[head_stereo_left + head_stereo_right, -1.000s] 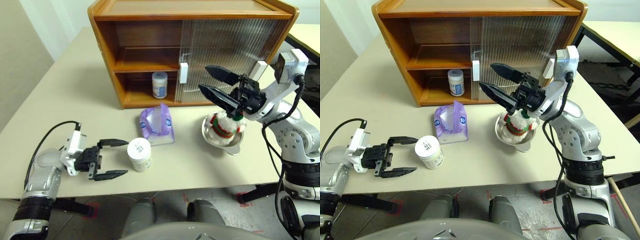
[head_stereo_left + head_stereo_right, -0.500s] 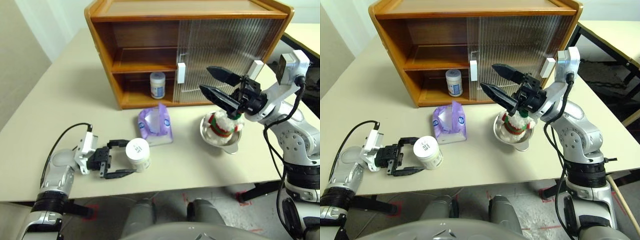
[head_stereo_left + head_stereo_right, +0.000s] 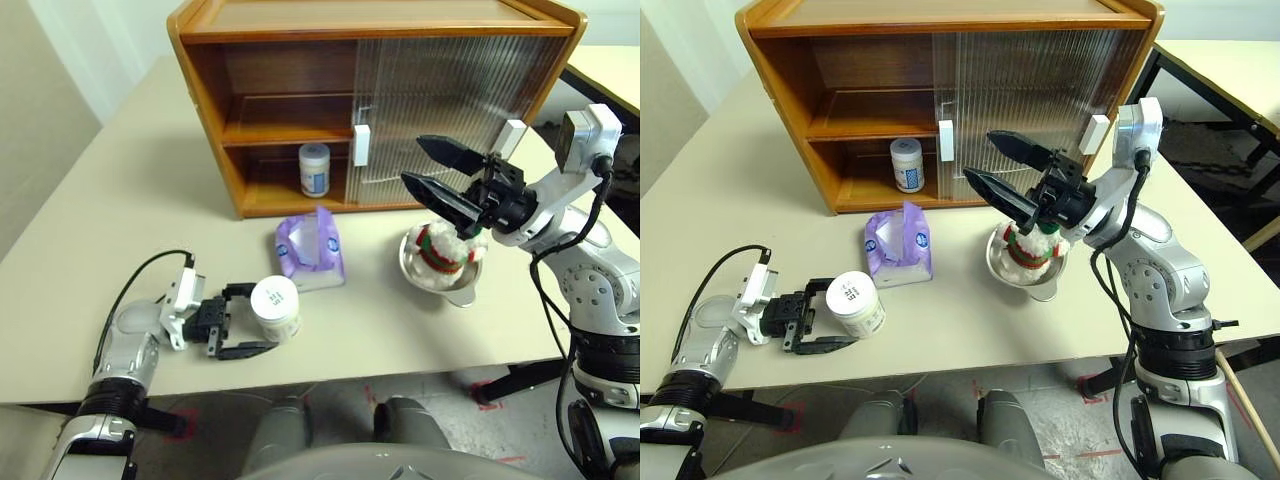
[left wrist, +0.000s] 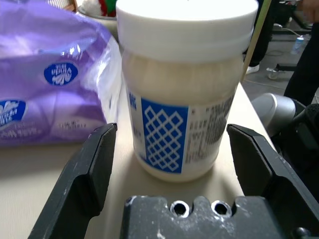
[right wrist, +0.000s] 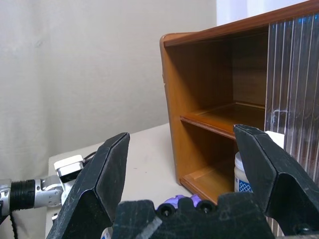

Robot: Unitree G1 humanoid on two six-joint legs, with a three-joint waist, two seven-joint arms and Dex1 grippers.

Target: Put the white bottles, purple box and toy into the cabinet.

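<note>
Two white bottles are showing here: one (image 3: 314, 169) is standing upright inside the cabinet (image 3: 380, 100), on its bottom level just left of the white door handle (image 3: 361, 145), and the other (image 3: 276, 309) is standing upright on the desk (image 3: 150, 200) near the front edge. The left tool (image 3: 243, 320) is lying low and level at the desk, its two black fingers (image 4: 84, 174) spread wide and reaching along either side of that nearer bottle; in the left wrist view a gap is showing between each finger and the bottle, so it is released and not gripping. The purple box (image 3: 313, 249) is sitting on the desk just behind the nearer bottle, between it and the cabinet, with white tissue standing up from its top. To its right, the toy (image 3: 443, 250) is resting in a shiny metal bowl (image 3: 452, 282) on the desk, in front of the ribbed sliding door (image 3: 450, 110) that is covering the cabinet's right half. The right tool (image 3: 432, 169) is hovering in the air above the toy and bowl, its fingers parted wide and holding nothing, pointing toward the cabinet's open left half. The upper shelf (image 3: 290, 130) is standing bare.
</note>
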